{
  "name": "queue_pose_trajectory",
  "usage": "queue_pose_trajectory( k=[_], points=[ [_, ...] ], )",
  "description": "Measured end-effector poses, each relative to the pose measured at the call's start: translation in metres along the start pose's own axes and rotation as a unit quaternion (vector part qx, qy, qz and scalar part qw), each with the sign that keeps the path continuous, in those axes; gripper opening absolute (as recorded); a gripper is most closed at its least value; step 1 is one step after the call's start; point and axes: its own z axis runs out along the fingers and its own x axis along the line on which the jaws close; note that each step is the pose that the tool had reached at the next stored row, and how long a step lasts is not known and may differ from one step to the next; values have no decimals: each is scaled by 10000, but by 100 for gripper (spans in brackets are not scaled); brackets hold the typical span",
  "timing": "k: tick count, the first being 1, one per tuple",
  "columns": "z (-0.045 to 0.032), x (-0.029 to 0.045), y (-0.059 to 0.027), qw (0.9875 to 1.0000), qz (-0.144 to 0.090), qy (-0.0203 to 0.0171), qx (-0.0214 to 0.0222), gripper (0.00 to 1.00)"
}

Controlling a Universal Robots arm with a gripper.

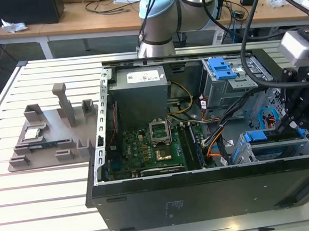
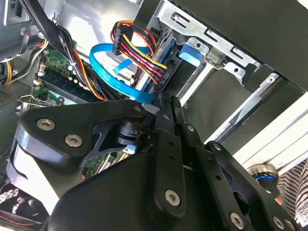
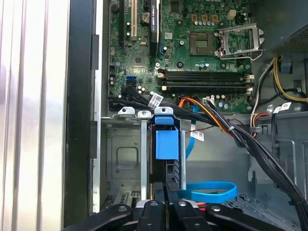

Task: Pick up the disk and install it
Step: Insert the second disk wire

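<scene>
Now inside case (image 1: 150,201), claw (image 3: 168,195) low over drive cage (image 3: 126,159). Fingers (image 2: 168,125) pressed together, nothing visibly between them. Disk (image 3: 166,144) just ahead of fingertips, standing edge-on in cage slot, blue rail showing. Blue cable (image 3: 211,191) looped beside claw; motherboard (image 3: 192,48) beyond.

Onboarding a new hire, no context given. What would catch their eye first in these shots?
The open computer case, lying on its side on the slatted table, with the green motherboard bare inside. Then the black gripper at the exterior view's right, down at the drive bay on the blue-railed disk, which stands on edge in its metal slot. A grey fixture tray sits beside the case.
</scene>
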Motion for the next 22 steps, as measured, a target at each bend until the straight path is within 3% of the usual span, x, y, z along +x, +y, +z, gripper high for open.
queue_pose_trajectory(
  k=[6, 16, 22],
  points=[
    [15, -7, -1, 10000, 1, -2, 0, 16],
    [36, -113, -3, 10000, 0, -2, 0, 16],
    [49, -113, -4, 10000, 0, -2, 0, 17]
  ],
)
